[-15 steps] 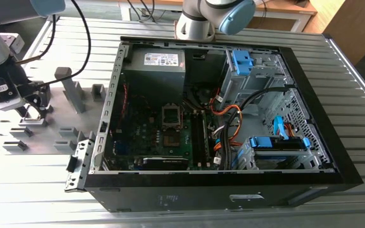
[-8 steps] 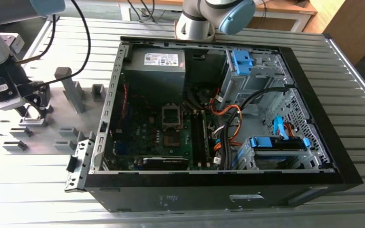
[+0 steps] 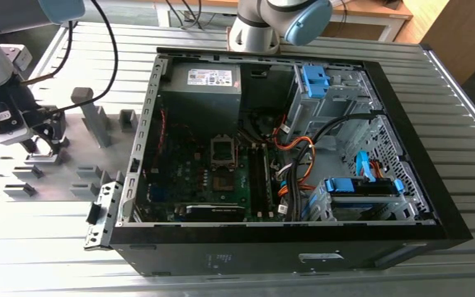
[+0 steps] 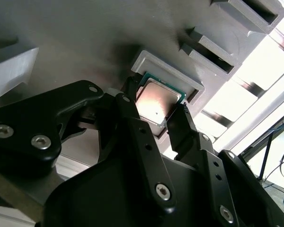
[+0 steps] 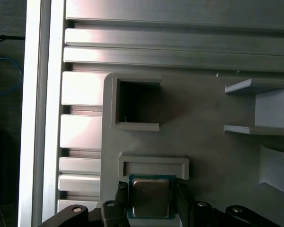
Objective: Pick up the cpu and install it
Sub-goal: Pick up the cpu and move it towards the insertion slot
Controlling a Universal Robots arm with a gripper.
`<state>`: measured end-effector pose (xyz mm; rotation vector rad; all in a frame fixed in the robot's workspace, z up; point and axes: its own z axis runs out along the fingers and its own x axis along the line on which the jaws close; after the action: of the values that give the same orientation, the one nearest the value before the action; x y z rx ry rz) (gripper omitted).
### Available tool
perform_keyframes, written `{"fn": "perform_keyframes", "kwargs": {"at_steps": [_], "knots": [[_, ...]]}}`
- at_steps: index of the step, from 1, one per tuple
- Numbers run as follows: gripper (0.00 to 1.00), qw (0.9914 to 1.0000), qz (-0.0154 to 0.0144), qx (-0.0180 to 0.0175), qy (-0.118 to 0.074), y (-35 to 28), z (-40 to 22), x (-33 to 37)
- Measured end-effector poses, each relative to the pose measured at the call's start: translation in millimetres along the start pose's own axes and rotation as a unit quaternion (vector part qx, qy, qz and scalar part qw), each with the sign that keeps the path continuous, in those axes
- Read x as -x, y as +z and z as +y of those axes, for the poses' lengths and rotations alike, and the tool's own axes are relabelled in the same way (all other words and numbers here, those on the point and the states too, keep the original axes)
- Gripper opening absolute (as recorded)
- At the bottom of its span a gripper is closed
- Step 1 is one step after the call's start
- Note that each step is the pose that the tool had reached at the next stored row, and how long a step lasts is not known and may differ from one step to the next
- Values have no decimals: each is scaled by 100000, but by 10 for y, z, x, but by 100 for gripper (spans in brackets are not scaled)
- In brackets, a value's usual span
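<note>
Grey fixture plate point(image 5: 203, 142) lies under the gripper point(image 4: 157, 100); its fingers point(image 4: 180, 127), part open, straddle the cpu point(image 5: 150, 197), seated in its holder block point(image 5: 154, 163).

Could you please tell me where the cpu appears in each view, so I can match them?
Exterior view: the cpu is too small to make out; the gripper stands over its place, at the exterior view's left of the computer case.
Second wrist view: the cpu lies in the grey holder, by the gripper.
First wrist view: the cpu lies in that holder, by the gripper.
Shared landmark: the grey holder.
</note>
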<state>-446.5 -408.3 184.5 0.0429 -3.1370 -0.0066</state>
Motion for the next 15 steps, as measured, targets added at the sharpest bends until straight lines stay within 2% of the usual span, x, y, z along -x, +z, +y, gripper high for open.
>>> {"fn": "perform_keyframes", "kwargs": {"at_steps": [15], "knots": [[53, 100000, -8, 4, 0, 6, 1, -8]]}}
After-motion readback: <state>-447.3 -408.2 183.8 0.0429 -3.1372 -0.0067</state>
